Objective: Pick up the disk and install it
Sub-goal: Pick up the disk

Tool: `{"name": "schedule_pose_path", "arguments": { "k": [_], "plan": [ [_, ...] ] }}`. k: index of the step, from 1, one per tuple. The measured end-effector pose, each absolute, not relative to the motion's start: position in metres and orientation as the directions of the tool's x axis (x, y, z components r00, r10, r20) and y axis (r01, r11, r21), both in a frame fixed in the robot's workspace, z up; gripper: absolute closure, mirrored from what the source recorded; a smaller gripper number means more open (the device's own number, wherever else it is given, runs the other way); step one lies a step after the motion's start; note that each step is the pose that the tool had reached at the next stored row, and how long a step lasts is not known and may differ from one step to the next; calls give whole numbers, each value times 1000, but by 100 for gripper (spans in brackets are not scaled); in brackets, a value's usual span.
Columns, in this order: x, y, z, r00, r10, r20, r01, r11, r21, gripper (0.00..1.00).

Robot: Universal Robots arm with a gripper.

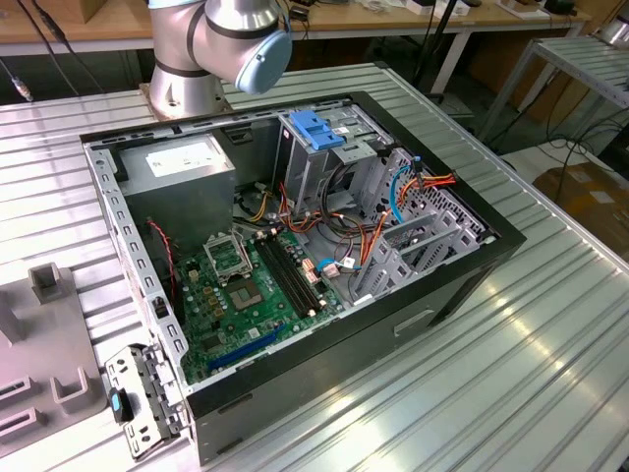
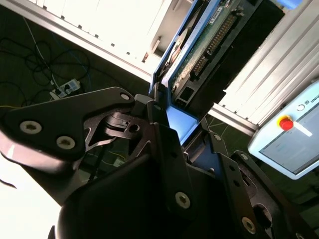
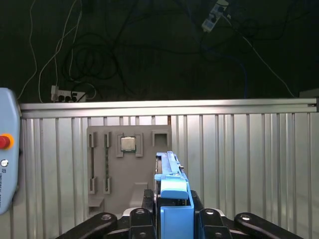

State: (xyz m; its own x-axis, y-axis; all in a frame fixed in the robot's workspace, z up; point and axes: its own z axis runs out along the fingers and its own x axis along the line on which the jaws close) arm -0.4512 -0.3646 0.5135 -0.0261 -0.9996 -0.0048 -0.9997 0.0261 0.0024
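Disk (image 3: 169,172): being clamped edge-up in gripper (image 3: 172,211), jaws closing tight on it, hanging over table (image 3: 239,164). Judging pickup done; installing into case (image 1: 452,285) not yet showing, disk being nowhere inside it.

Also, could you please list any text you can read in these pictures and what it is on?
The power-supply sticker: print too small to read.
The teach pendant: lettering partly cut off, not readable.
The disk, held in the gripper: no legible text.
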Motion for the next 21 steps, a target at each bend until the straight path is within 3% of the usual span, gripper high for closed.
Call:
{"name": "schedule_pose_path", "arguments": {
  "k": [21],
  "plan": [
    [-433, -365, 514, -26, -1000, -5, -1000, 26, 2, 63]
  ]
}}
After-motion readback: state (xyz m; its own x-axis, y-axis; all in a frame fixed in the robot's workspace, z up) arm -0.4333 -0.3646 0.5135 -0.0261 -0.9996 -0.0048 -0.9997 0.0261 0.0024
